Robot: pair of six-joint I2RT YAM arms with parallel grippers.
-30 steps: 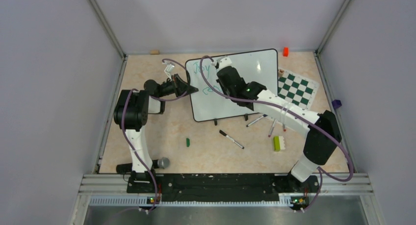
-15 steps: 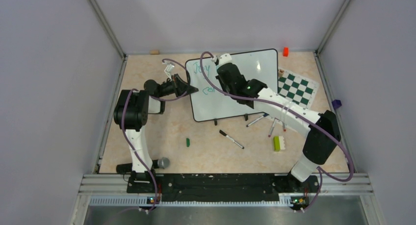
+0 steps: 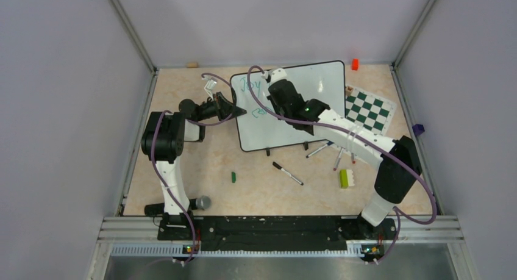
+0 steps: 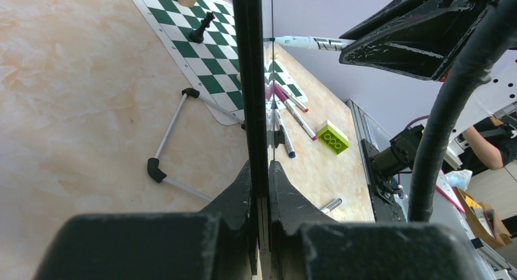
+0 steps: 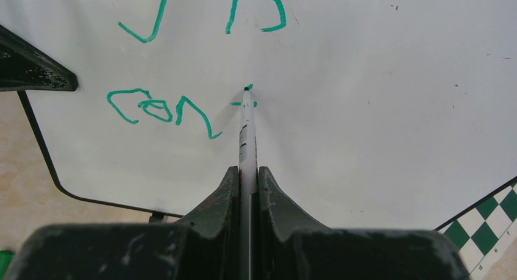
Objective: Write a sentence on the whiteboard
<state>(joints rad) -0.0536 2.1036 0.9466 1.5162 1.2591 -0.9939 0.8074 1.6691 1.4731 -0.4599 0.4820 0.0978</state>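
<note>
Tan tabletop point(image 3: 201, 158) bears one whiteboard point(image 3: 329, 85) at twelve o'clock. Right gripper point(image 5: 248, 170) clenches one marker point(image 5: 247, 127); two writing lines point(image 5: 155, 111) lie ten o'clock of its tip. Left gripper point(image 4: 259, 170) clamps the board edge.

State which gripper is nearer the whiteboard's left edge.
Left. The left gripper is shut on the whiteboard at that edge; the right gripper holds a marker against its face.

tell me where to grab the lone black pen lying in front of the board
Mid-barrel, from straight above, jaws closing across its width. The pen lies flat on the table, a thin straight barrel slanting from far-left to near-right, so turn the wrist to match that slant.
</note>
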